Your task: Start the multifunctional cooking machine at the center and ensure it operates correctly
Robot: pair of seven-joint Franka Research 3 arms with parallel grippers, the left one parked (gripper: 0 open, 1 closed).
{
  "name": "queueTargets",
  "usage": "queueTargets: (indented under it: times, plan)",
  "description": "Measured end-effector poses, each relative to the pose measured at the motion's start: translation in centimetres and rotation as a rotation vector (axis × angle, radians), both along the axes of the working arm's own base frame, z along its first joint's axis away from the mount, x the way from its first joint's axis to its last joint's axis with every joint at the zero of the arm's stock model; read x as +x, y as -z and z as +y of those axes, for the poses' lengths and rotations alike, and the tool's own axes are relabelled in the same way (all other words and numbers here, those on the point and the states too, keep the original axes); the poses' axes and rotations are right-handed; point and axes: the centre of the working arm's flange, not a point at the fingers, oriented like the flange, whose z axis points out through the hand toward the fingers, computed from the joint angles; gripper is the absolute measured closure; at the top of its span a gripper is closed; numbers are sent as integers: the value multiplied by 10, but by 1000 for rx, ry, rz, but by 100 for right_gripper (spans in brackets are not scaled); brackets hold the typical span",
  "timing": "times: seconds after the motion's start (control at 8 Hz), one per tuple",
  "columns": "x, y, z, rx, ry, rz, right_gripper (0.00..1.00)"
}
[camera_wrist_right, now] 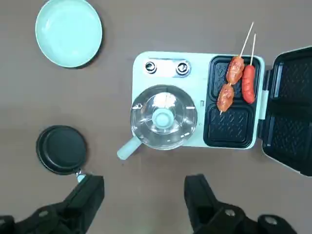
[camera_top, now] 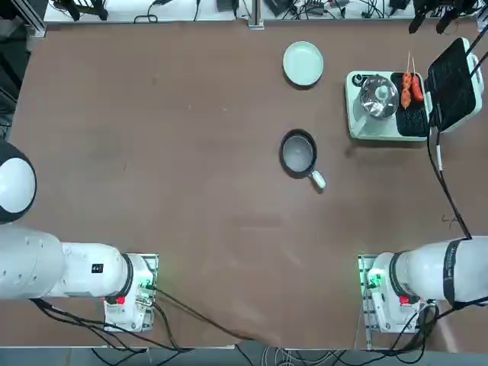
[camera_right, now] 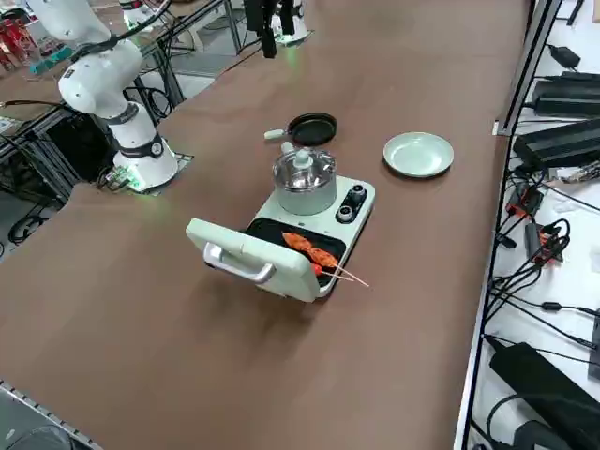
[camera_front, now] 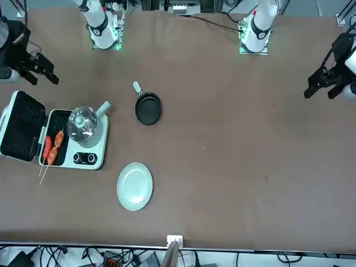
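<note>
We read no brand or writing on the multifunctional cooking machine (camera_wrist_right: 195, 100): mint body, two knobs (camera_wrist_right: 166, 68), lidded steel pot (camera_wrist_right: 164, 117), black grill plate holding skewered sausages (camera_wrist_right: 237, 84), lid (camera_wrist_right: 291, 109) swung open. It sits at the desk's (camera_top: 152, 152) far right. Our right claw (camera_wrist_right: 145, 195) hovers above it, fingers (camera_wrist_right: 90, 192) wide, empty.

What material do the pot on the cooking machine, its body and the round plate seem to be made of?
The pot looks like polished steel with a clear, glass-like lid: it mirrors the light. The multifunctional cooking machine has a pale mint body, probably glossy plastic, with smooth rounded edges. The plate looks like glazed ceramic or melamine; its soft sheen leaves this open. The right tool hovers open above the table, apart from all three.
</note>
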Motion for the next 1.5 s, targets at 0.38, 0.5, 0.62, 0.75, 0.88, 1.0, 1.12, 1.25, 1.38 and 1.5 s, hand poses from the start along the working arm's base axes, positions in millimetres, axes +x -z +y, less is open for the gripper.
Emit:
queueTargets:
  times: [0.38,0.5,0.62,0.75,0.88,1.0,1.12,1.25,1.38,1.5]
  plan:
    - [34,48,3,-20,6,27,0]
    - [54,73,5,-27,19,13,0]
    - [72,96,7,-32,56,-6,0]
    - [87,119,10,-36,103,-24,0]
    - [101,140,15,-37,145,-45,0]
    - [112,159,19,-36,196,-60,0]
    - [120,180,23,-37,255,-56,1]
    - [129,203,27,-42,309,-39,4]
    - [138,225,34,-50,356,-17,6]
    - [145,248,42,-61,407,8,7]
